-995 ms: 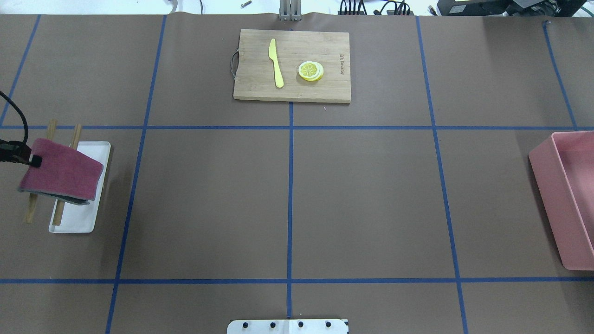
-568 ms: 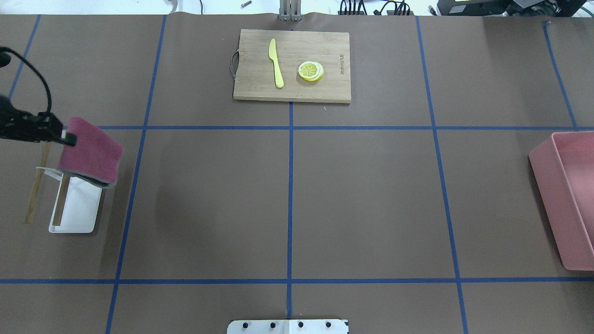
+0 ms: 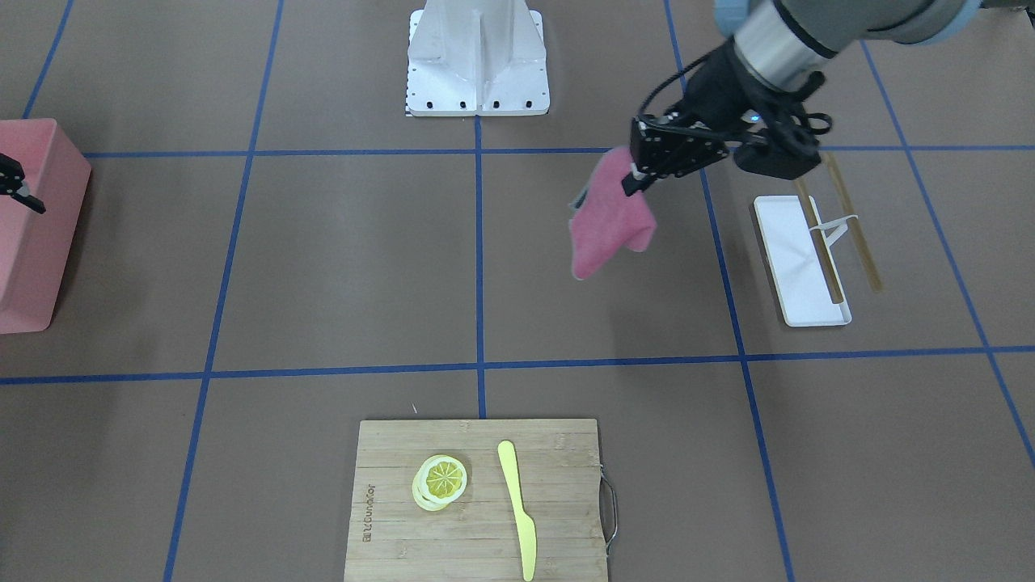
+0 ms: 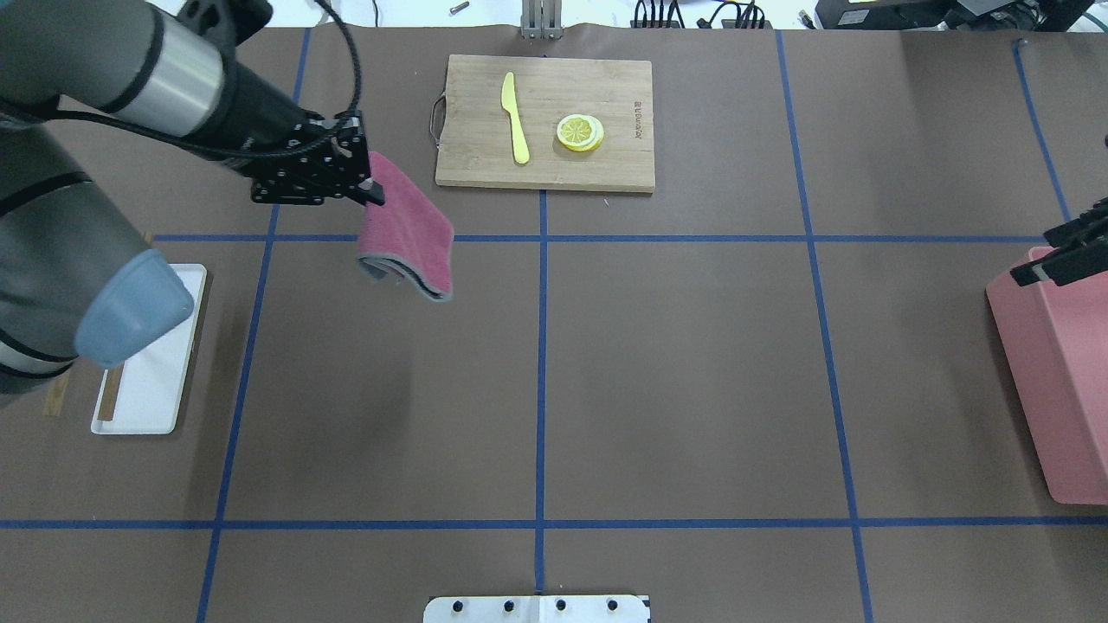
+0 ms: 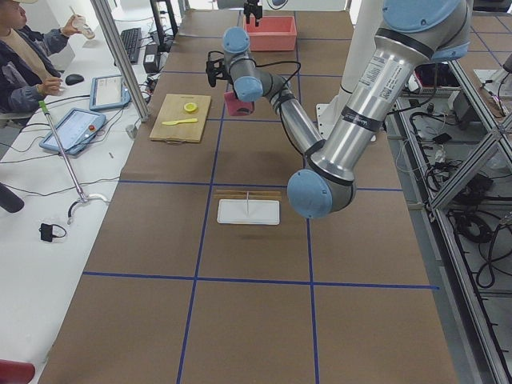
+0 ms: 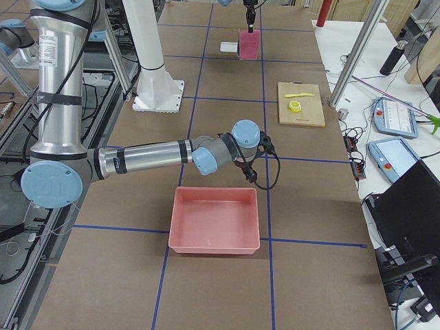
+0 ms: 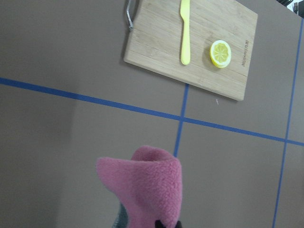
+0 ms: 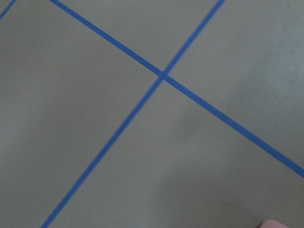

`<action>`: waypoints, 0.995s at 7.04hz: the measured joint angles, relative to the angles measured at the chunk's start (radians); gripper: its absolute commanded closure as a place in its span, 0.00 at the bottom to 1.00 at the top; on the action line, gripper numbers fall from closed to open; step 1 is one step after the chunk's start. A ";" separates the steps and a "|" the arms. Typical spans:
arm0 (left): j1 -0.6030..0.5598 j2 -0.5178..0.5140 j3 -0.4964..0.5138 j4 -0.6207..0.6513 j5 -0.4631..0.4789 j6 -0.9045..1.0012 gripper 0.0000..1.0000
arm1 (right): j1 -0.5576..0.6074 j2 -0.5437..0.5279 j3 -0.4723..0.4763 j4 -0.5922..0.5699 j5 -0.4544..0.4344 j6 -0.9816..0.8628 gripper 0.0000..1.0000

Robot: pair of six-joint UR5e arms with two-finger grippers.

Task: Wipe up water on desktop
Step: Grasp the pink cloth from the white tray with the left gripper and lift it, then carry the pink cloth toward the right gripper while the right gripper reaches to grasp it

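Observation:
The desktop (image 4: 692, 363) is a matte brown surface crossed by blue tape lines; no wet patch shows on it. My left gripper (image 4: 370, 192) is shut on the top edge of a folded pink cloth (image 4: 409, 238), which hangs above the desktop just left of the bamboo board. The gripper (image 3: 632, 179) and cloth (image 3: 608, 230) also show in the front view, and the cloth (image 7: 147, 183) in the left wrist view. My right gripper (image 4: 1052, 260) is at the right edge by the pink bin, its fingers apart and empty.
A bamboo cutting board (image 4: 606, 164) with a yellow knife (image 4: 516, 117) and lemon slices (image 4: 580, 132) lies at the far middle. A white towel rack with two wooden bars stands at the left. A pink bin (image 4: 1069, 389) stands at the right.
My left arm has swung from over the white towel rack to the right and farther away, carrying the pink cloth. My right gripper has come into view at the right edge.

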State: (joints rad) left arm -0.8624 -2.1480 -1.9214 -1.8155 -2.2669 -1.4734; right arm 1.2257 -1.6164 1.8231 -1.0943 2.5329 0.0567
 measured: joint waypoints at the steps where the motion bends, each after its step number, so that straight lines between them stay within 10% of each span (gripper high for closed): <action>1: 0.048 -0.078 0.043 0.014 0.060 -0.058 1.00 | -0.051 0.046 0.004 0.080 0.000 0.085 0.00; 4: 0.138 -0.246 0.185 0.018 0.196 -0.181 1.00 | -0.205 0.255 0.012 0.227 -0.060 0.384 0.00; 7: 0.160 -0.340 0.286 0.011 0.264 -0.317 1.00 | -0.488 0.343 0.024 0.372 -0.467 0.579 0.01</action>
State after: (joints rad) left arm -0.7020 -2.4880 -1.6358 -1.8047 -2.0034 -1.7906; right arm 0.7379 -1.2738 1.8468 -0.7222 2.0655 0.6352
